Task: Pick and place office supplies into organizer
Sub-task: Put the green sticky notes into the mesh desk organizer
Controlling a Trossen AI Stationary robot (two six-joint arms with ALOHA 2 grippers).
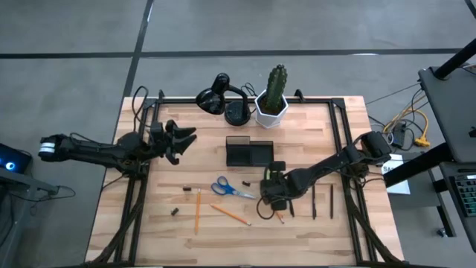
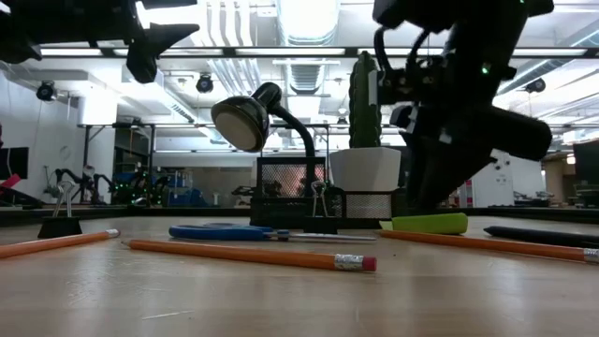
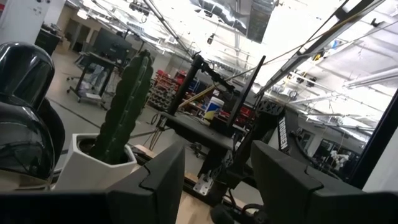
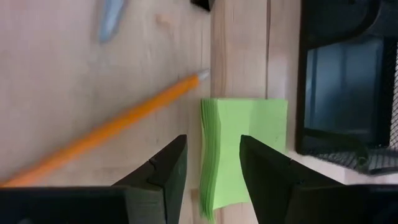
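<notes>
The lime-green sticky-note pad [image 4: 245, 149] lies flat on the table next to the black organizer [image 1: 249, 151]; it also shows in the low view [image 2: 429, 223]. My right gripper [image 4: 213, 174] is open and points down over the pad, with the pad's one edge in the gap and one finger over the pad's top. The blue-handled scissors [image 1: 227, 187], orange pencils [image 1: 198, 211] and dark pens [image 1: 314, 201] lie on the table. My left gripper [image 1: 178, 138] is open and empty, raised at the table's left. My right gripper stands over the sticky-note pad's edge [image 4: 208, 155] from above, fingers pointing down. I cannot tell whether a finger touches the pad. The pad lies flat on the table.
A black desk lamp [image 1: 219, 98] and a cactus in a white pot [image 1: 274, 97] stand at the far edge behind the organizer. Small dark clips [image 1: 186, 190] lie left of the scissors. An orange pencil [image 4: 106, 134] lies close beside the pad.
</notes>
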